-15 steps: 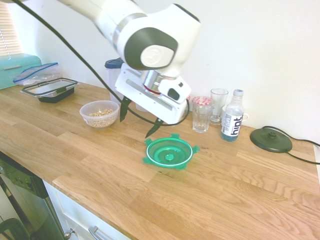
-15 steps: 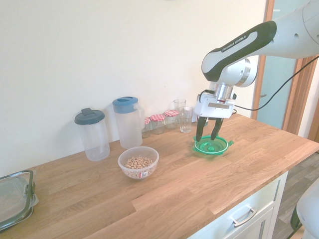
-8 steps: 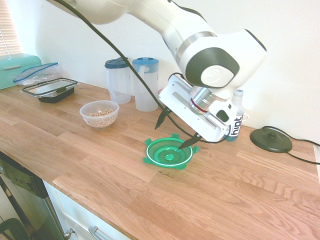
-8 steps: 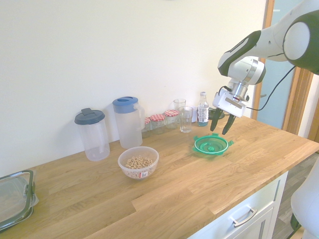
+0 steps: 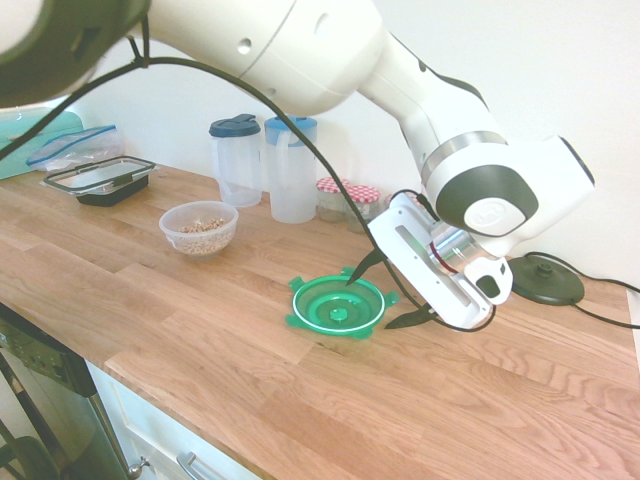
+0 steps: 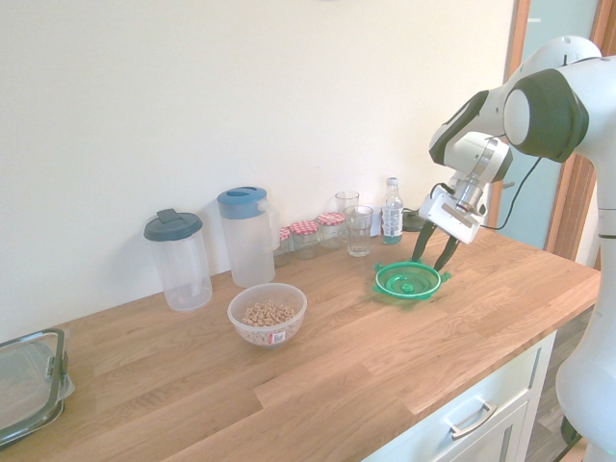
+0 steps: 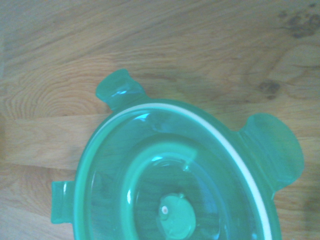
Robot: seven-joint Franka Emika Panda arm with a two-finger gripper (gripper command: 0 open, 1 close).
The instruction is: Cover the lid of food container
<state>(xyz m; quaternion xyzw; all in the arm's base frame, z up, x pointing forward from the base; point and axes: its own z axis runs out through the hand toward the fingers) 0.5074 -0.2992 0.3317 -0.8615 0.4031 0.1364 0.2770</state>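
Wooden counter (image 5: 200,330) — lid (image 5: 338,306) lies flat, cut off in wrist view — fingers (image 5: 367,264) spread, empty.

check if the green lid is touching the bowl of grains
Apart. The first exterior view shows the lid and the bowl with bare worktop between them.

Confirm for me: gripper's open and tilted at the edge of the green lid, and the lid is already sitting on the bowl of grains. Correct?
Not quite. The lid lies flat on the wooden counter, apart from the bowl of grains, which stands uncovered. Both exterior views show this. The rest holds: the gripper is open and tilted at the lid's edge.
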